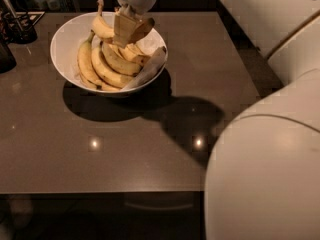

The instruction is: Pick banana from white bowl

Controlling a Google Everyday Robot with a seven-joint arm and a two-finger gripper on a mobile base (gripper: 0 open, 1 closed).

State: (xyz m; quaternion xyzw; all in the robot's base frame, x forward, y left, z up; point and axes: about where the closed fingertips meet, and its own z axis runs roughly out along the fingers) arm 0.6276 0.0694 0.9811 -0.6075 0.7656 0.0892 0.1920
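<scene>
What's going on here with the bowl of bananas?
The robot's arm reaches over the white bowl on the dark table. Its gripper is above the bowl's far side, jaws closed on the banana, whose long stem points up past the rim. That banana looks clear of the other bananas, which lie in the bowl on white paper. The pick appears made.
</scene>
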